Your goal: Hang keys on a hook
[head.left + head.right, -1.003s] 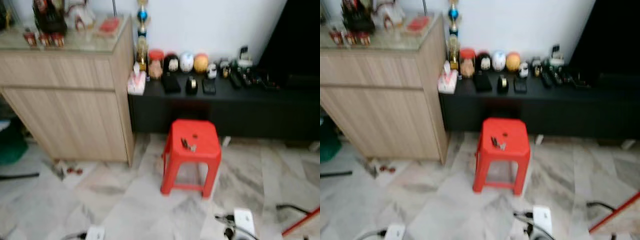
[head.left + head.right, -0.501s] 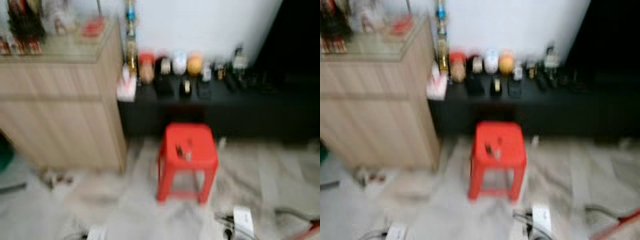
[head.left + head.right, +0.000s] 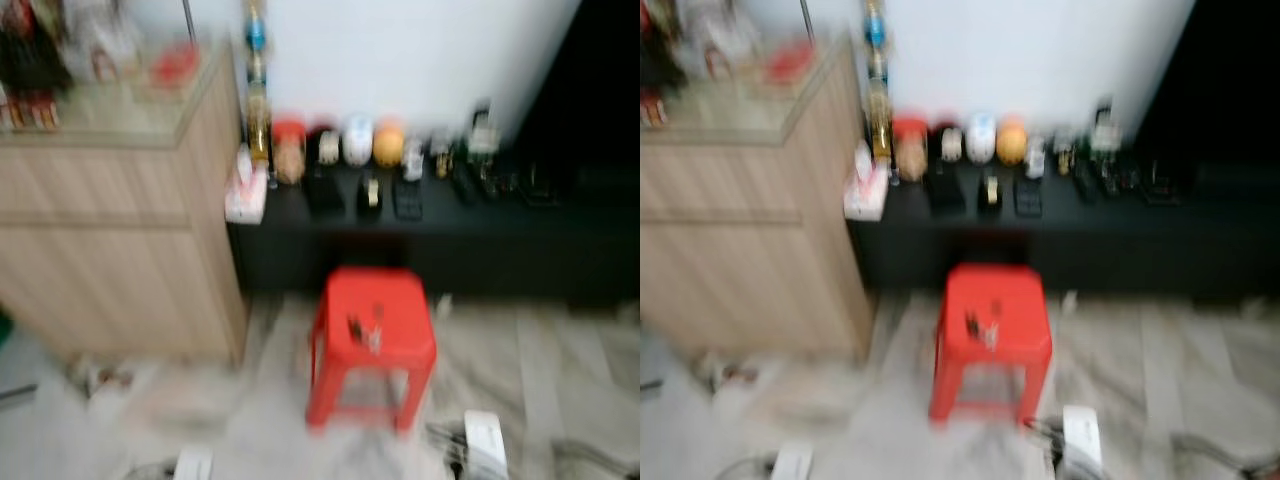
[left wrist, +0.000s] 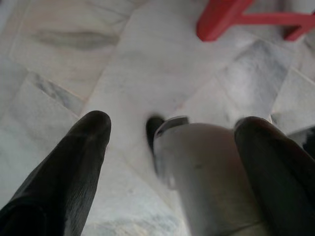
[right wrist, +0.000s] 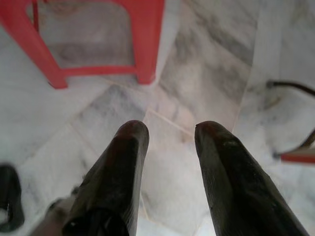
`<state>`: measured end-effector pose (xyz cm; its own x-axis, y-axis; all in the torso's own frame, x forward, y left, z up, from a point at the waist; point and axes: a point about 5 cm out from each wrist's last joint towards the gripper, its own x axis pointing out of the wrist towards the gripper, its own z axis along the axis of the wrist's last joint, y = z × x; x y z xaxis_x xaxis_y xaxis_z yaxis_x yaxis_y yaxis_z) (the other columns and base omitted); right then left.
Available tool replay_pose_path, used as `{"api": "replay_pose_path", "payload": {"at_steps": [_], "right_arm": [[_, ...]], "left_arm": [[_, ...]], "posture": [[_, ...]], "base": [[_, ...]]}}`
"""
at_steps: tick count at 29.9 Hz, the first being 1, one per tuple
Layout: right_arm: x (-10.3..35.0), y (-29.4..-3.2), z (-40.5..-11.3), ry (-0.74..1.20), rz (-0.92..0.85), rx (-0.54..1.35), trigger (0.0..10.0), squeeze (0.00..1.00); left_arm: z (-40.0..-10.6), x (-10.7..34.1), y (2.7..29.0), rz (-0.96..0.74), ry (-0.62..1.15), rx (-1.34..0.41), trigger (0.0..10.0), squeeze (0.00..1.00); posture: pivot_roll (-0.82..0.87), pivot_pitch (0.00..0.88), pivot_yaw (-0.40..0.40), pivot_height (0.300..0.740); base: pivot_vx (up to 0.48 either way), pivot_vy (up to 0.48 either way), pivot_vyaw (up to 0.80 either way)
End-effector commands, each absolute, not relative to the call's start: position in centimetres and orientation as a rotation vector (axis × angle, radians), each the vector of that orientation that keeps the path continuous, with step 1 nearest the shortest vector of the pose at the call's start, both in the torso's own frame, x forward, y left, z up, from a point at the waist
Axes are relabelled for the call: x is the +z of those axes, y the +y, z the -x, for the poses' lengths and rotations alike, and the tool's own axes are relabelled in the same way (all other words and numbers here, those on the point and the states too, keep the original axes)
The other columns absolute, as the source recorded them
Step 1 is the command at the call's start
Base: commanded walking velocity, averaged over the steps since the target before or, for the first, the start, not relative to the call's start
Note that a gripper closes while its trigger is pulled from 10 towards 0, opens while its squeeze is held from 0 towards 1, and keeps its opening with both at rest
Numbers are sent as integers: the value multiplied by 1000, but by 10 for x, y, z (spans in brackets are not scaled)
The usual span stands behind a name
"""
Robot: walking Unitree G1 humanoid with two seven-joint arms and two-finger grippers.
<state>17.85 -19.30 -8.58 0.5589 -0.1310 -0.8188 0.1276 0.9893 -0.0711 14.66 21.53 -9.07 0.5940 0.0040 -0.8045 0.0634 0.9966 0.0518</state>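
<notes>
Closer now through the camera's walking blur, the stool [image 3: 372, 337] carries what look like the keys [image 3: 365, 330], well ahead of both hanging grippers, left [image 4: 172, 142] and right [image 5: 167, 142], spread open and empty.

Left claw [image 4: 172, 132] long rounded black fingers, right claw [image 5: 171, 130] glossy black tapered fingers

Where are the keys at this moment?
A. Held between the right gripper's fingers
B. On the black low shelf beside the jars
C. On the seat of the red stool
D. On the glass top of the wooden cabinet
C. The keys lie as a small dark and silvery cluster on the seat of the red stool, which stands on the marble floor in front of the black low shelf.
</notes>
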Motion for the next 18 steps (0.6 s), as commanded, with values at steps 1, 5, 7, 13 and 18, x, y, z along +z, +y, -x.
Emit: {"api": "replay_pose_path", "payload": {"at_steps": [1, 5, 7, 13, 18], "right_arm": [[-85, -187, -181, 960, 0, -131, 10000, 0], [-86, -187, -181, 963, 4, -127, 10000, 0], [-86, -187, -181, 963, 5, -126, 10000, 0], [-86, -187, -180, 961, -3, -136, 10000, 0], [-85, -188, -181, 960, -2, -137, 10000, 0]], "left_arm": [[-135, -94, 220, -81, 980, -23, 10000, 0], [-135, -95, 220, -78, 980, -20, 10000, 0], [-135, -95, 220, -78, 980, -18, 10000, 0], [-134, -95, 221, -119, 994, -20, 10000, 0], [-133, -95, 221, -111, 994, -18, 10000, 0]], "posture": [[10, 46, -103, 740], [10, 41, -105, 740], [8, 39, -104, 740], [7, 27, -102, 740], [7, 19, -102, 740]], "base": [[274, 0, 0], [273, 0, 0], [272, 0, 0], [82, 0, 0], [0, 0, 0]]}}
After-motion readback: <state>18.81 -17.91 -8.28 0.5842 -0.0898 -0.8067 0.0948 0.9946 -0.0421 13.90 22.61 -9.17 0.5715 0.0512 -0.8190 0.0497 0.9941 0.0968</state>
